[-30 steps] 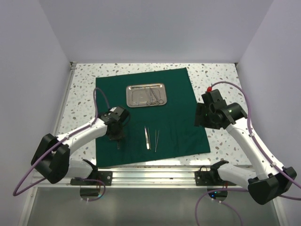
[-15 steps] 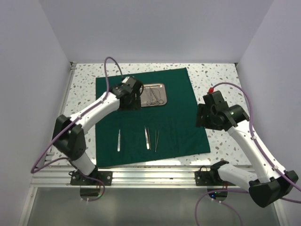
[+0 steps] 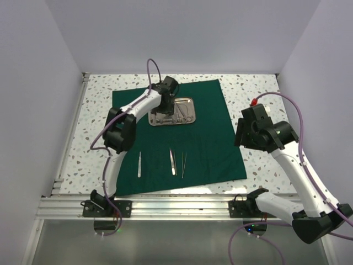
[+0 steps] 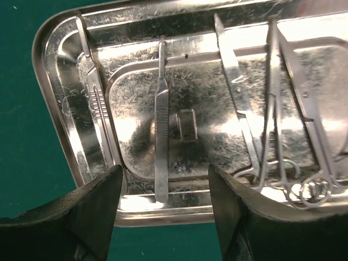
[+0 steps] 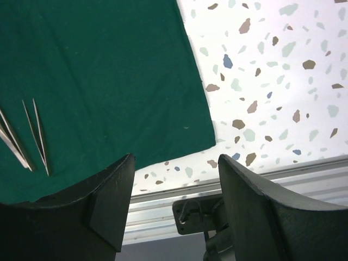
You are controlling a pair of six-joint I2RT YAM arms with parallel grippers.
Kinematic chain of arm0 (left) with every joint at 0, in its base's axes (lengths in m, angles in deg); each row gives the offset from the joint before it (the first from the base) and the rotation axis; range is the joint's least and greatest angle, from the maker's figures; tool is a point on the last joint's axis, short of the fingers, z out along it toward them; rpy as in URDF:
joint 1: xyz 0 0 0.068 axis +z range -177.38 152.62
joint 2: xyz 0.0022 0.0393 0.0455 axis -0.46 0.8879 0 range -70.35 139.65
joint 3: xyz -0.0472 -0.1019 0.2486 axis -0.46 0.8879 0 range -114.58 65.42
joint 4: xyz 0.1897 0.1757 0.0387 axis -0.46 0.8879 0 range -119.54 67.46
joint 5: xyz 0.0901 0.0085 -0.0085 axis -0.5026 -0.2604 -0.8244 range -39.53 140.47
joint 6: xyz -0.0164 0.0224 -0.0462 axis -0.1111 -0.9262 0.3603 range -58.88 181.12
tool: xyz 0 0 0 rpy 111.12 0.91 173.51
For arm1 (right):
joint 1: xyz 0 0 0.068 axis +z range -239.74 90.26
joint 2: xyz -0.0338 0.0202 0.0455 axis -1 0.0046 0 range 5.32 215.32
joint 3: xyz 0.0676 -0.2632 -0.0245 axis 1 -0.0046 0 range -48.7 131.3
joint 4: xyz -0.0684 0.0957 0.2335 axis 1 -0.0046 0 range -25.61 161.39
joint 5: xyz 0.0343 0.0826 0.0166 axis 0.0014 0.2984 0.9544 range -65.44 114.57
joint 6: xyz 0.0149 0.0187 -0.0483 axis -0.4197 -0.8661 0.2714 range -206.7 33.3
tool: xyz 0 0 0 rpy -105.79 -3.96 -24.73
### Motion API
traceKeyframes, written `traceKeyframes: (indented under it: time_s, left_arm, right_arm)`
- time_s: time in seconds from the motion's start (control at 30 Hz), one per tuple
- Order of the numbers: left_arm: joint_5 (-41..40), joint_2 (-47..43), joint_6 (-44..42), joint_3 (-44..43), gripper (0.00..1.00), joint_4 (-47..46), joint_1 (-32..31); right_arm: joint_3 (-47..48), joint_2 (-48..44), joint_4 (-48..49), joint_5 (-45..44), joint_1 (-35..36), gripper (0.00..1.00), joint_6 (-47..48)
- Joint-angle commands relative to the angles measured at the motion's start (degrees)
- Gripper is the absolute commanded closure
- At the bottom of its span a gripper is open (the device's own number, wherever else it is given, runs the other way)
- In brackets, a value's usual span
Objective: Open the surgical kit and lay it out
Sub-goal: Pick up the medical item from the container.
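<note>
Inside the steel tray [image 4: 136, 81], set far-centre on the green cloth [image 3: 212, 141], lay one scalpel [image 4: 161, 125], a second scalpel [image 4: 93, 92] along the left rim, and ring-handled clamps [image 4: 283, 119] to the right. The left gripper [image 4: 166, 217] hung over the tray's near rim, fingers spread and empty. Nearer than the tray, a row of slim instruments [image 3: 172, 162] lay on the cloth. Well right of the tray, the right gripper [image 5: 174, 206] gaped empty over the cloth's edge and the speckled table [image 5: 272, 81].

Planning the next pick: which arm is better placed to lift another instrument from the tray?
Left. The left gripper, open, hangs over the steel tray, straddling a scalpel. The right gripper is by the cloth's corner, far off.
</note>
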Motion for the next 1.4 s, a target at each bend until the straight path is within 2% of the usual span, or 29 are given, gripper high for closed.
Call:
traceKeyframes:
  time_s: [0.0,0.3,0.57,0.7,0.87,1.0,1.27,1.3,1.33,1.37]
  left_arm:
    - [1.77,1.23,-1.78,-3.01,0.32,0.38,1.0]
    - [4.23,-1.3,-2.57,5.25,0.41,-2.87,1.09]
    - [4.85,-6.06,-0.9,18.7,0.44,-6.48,0.13]
    - [5.29,-5.28,-0.37,19.23,0.46,-7.62,0.12]
    - [5.46,-1.5,-0.55,13.18,0.48,-6.14,0.12]
    - [5.55,1.5,-0.03,10.01,0.6,-4.29,0.12]
    - [4.23,1.06,1.56,12.55,0.83,-3.67,0.3]
    - [4.23,0.8,1.38,12.9,0.95,-3.85,0.39]
    - [4.06,0.62,1.47,13.34,1.0,-3.93,0.39]
    - [4.06,0.27,1.47,13.52,1.0,-3.59,0.39]
  right_arm:
    - [2.67,-0.57,-2.51,-3.95,-0.04,0.33,-1.3]
    - [2.76,0.83,-2.69,-5.63,-0.13,0.32,-1.82]
    - [2.06,1.28,-1.72,-5.19,-0.48,0.31,-1.47]
    - [1.88,1.63,-1.11,-4.4,-0.48,0.31,-0.95]
    - [1.97,1.54,-0.93,-4.13,-0.57,0.31,-0.16]
    - [2.06,0.84,-1.28,-4.66,-0.65,0.31,0.28]
    - [1.88,-0.3,-1.72,-5.1,-0.92,0.31,1.07]
    - [1.79,-0.3,-1.63,-4.93,-0.92,0.3,1.08]
    - [1.79,-0.3,-1.63,-4.66,-0.92,0.3,1.08]
    - [1.79,-0.3,-1.63,-4.57,-1.01,0.3,1.16]
